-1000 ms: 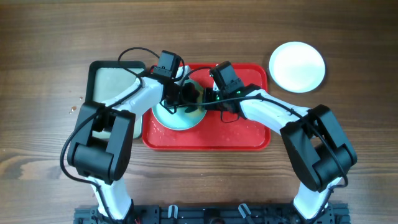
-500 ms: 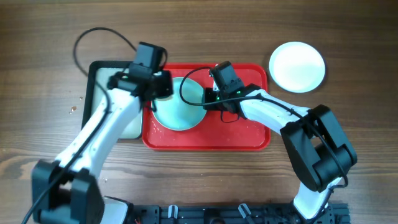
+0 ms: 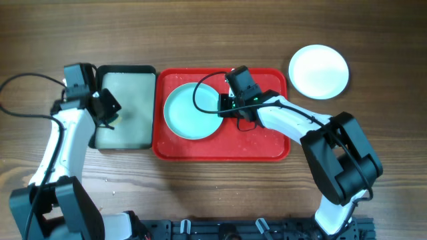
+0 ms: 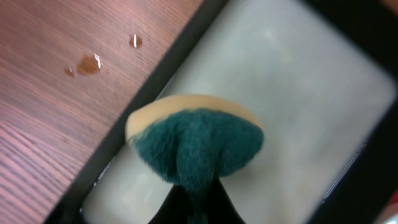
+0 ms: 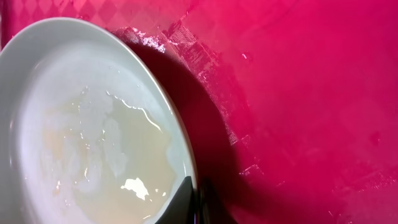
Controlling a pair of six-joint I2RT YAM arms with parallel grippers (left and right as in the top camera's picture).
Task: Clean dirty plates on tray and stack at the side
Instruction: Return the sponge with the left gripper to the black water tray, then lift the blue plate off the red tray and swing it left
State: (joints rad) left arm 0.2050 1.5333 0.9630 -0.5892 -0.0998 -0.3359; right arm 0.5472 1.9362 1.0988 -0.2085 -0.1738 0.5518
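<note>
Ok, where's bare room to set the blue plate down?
Bare table in front of the red tray, and behind both trays, left of the white plate. Crowded: the blue plate fills the tray's left half, right gripper on its rim; the left gripper holds a sponge over the black tray.

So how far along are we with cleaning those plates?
Done: the white plate sits on the table, off the red tray. In hand: the right gripper pinches the rim of the aqua plate on the tray, liquid pooled in it; the left gripper holds the sponge over the black-rimmed tray. Left: finish that plate and stack it with the white one.
</note>
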